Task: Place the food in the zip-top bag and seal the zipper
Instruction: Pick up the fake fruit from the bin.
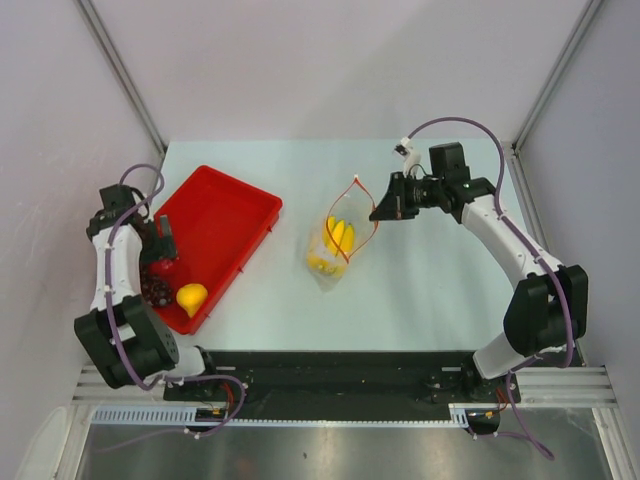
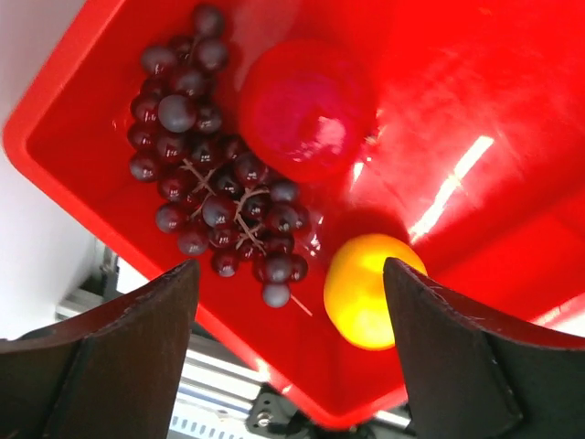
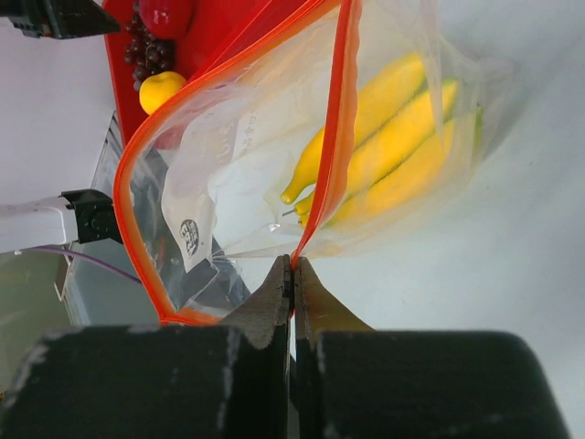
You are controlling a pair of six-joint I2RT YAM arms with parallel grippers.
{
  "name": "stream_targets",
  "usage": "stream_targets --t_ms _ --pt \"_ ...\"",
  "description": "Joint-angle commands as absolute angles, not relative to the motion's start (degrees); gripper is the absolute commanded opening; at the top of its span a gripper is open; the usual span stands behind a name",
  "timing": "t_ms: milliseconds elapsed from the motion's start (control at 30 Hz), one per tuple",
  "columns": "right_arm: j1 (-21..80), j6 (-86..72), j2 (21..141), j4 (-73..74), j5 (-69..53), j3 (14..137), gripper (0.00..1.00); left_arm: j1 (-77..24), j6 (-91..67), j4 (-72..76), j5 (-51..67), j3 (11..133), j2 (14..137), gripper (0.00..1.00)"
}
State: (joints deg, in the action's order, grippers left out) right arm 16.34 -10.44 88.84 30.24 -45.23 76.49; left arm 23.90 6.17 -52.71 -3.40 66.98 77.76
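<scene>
The right gripper (image 3: 292, 267) has its jaws pressed together on the orange zipper (image 3: 331, 137), partway along one side of the mouth, and it holds that edge up off the table (image 1: 440, 300). From that pinch the strip opens into a loop toward the left of the wrist picture, so the mouth of the bag (image 1: 335, 255) gapes. The bananas (image 3: 402, 137) already lie inside, at upper right of that view.

The grip is on a thin, slick strip. If it slips, I judge the mouth would fall flat. Only one point is held, so a fruit dropped against the lip could also push the light bag along the table.

The left gripper (image 2: 291, 274) hangs with jaws wide apart over the red tray (image 2: 484, 101), at the left of the overhead picture and well apart from the bag. Between and just past its fingers lie the grapes (image 2: 206, 183), the yellow fruit (image 2: 366, 291) to their right and the red fruit (image 2: 306, 110) above, touching the grapes. Closing here could catch both grapes and yellow fruit, or squeeze the round one so it rolls free. The grapes look loose on thin stems and may snag.
</scene>
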Motion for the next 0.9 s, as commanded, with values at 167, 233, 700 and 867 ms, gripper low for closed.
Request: stream_targets --t_ms 167,233,700,867 --pt "15.91 -11.95 90.70 27.60 -44.48 79.72 0.00 27.50 -4.48 -44.83 -12.04 62.23 83.58 0.81" --pt "15.82 -11.43 90.62 28.12 -44.39 79.80 0.00 28.12 -4.22 -44.56 -12.74 62.23 85.50 0.82" --pt "15.03 -9.76 90.35 29.62 -43.16 79.98 0.00 28.57 -7.56 -39.20 -8.27 60.03 97.29 0.84" --pt "15.03 -9.40 90.18 29.88 -42.80 79.98 0.00 28.48 -6.95 -37.70 -1.95 59.33 94.50 0.57"
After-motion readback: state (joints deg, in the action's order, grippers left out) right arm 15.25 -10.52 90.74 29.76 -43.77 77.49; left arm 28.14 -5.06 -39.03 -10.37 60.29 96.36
